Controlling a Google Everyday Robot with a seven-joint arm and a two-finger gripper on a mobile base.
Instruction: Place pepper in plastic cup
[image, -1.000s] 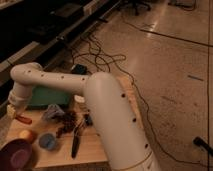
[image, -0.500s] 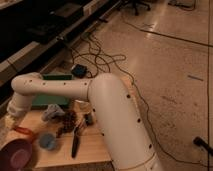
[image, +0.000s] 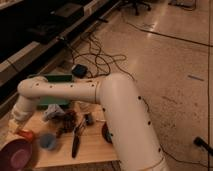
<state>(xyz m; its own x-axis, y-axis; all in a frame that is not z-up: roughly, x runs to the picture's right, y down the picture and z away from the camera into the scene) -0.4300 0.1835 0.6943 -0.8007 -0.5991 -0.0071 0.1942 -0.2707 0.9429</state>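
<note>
The red-orange pepper (image: 26, 135) is at the left end of the wooden table (image: 92, 149), just left of the small light-blue plastic cup (image: 47, 141). My gripper (image: 16, 127) is at the end of the white arm (image: 75, 90), which reaches across the table to the left. The gripper is right at the pepper, above and to its left. I cannot tell whether it holds the pepper. The cup stands upright and looks empty.
A large purple bowl (image: 16, 156) sits at the front left corner. A black-handled tool (image: 76, 140) and a cluster of dark items (image: 67, 121) lie mid-table. A green box (image: 54, 91) sits at the back. A dark red bowl (image: 105, 133) is partly hidden by the arm. Cables (image: 95, 57) lie on the floor.
The arm has swung a little to the right and down, bringing the gripper and the pepper closer to the blue cup.
</note>
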